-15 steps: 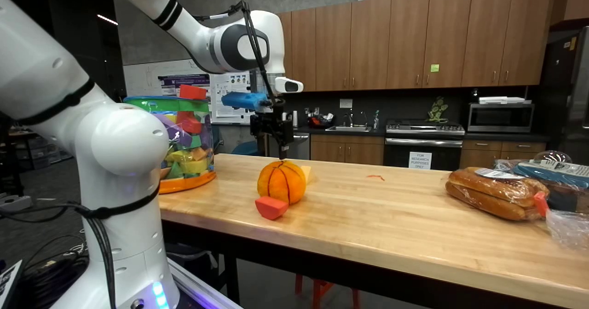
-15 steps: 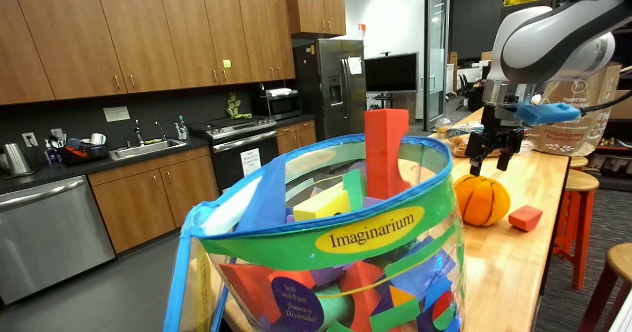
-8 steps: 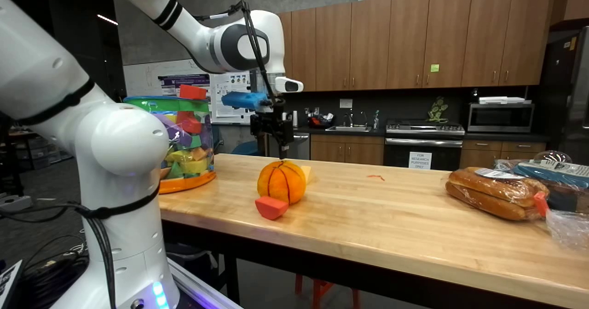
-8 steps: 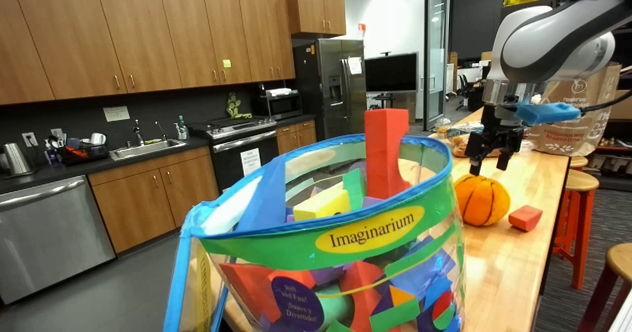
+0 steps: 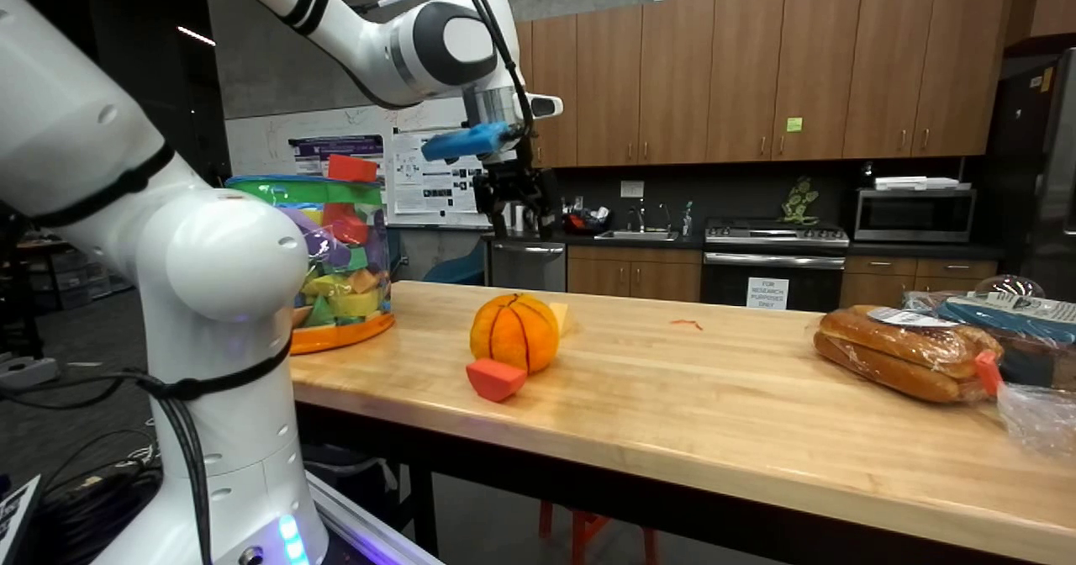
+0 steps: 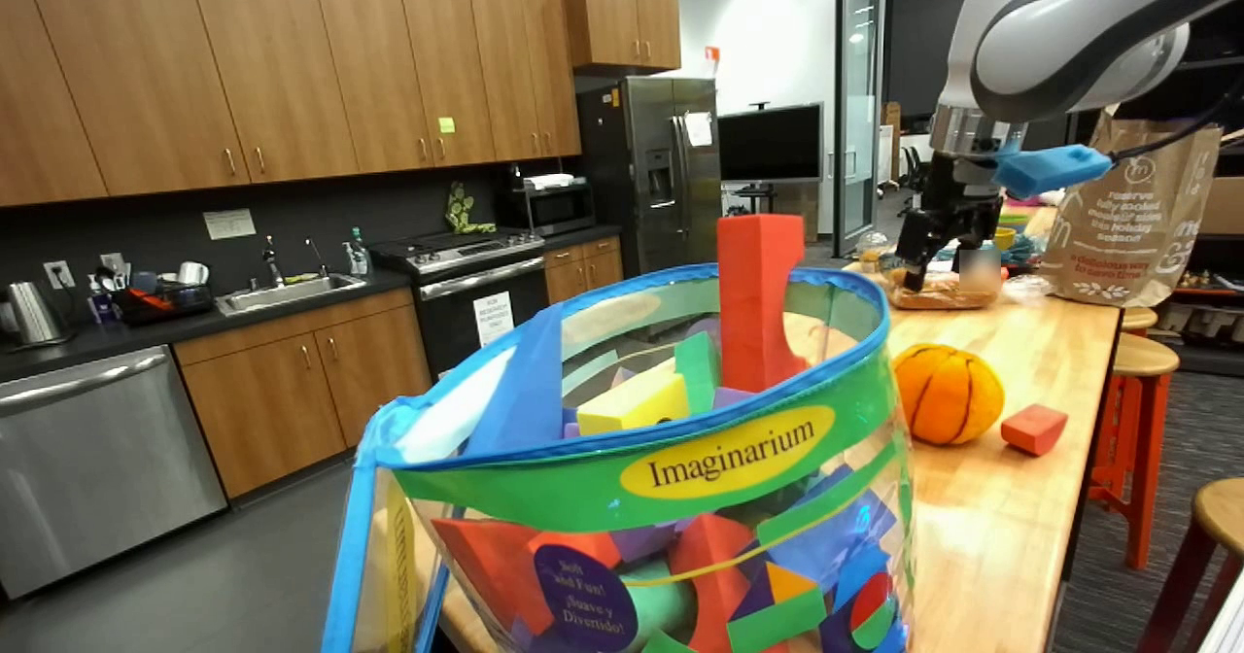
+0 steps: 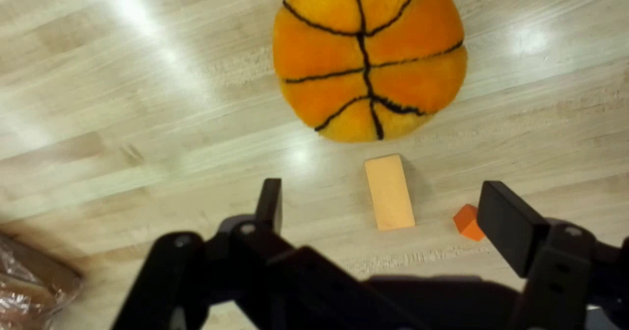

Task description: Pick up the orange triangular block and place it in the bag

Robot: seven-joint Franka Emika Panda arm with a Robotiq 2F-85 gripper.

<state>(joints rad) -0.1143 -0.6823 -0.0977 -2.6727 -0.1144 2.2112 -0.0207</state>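
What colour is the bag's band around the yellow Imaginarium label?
Green; the bag's band shows best in an exterior view.

Gripper point(image 6: 947, 274) hangs tilted above table point(image 6: 982, 546), jaws apart. Orange black-lined ball point(image 6: 948, 394) on table below gripper, apart from it. Small red block point(image 6: 1035, 429) on table, below and right of gripper, near ball. Many-coloured bag point(image 6: 505, 493), clear-walled with blue rim and green band, left of gripper, lower and nearer camera; coloured blocks point(image 6: 632, 403) inside, tall red block point(image 6: 753, 298) standing up past rim. Wrapped loaf point(image 6: 941, 297) behind gripper; brown paper bag point(image 6: 1127, 211) also behind, right of gripper.
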